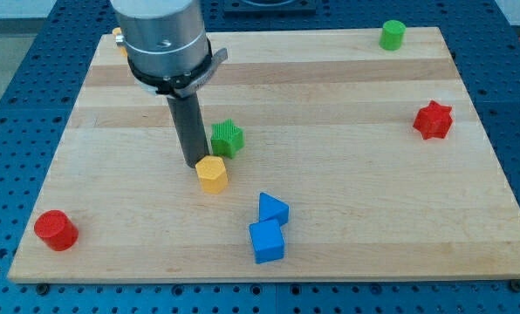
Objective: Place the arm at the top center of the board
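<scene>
Camera view shows my tip (192, 163), a bare rod with nothing to open, close or grip, resting just left of the yellow hexagonal block (213, 174) near the middle of the wooden board (347, 201), so the top center I must reach lies well up the view from that block. Left to right around the yellow block: a red cylinder (55, 230) far down-left, an orange block (119, 36) half hidden up-left, a green star-like block (228, 138) just above it, two blue blocks (273, 209) (267, 242) below-right, a green cylinder (393, 35) and red star (433, 120) far right. A careless sweep could, I judge, drag the yellow or green block along, since both crowd the tip.
</scene>
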`<state>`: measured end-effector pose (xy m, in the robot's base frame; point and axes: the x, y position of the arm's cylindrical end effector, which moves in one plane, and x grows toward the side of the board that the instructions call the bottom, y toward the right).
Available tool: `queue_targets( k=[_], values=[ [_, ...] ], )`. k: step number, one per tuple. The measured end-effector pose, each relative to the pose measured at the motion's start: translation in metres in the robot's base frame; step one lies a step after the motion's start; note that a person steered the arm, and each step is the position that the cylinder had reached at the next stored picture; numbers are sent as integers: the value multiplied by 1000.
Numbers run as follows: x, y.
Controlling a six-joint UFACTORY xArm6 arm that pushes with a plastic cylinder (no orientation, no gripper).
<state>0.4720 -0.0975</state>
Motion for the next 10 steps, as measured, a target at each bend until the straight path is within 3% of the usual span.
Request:
queue_targets(
  k=[2, 3, 4, 6, 7, 8, 10],
  values=[
    [-47, 37],
    [-51, 42],
    [-46, -9],
    [-46, -15],
    [-81, -41],
    [-145, -43],
    [-242, 34]
  ],
)
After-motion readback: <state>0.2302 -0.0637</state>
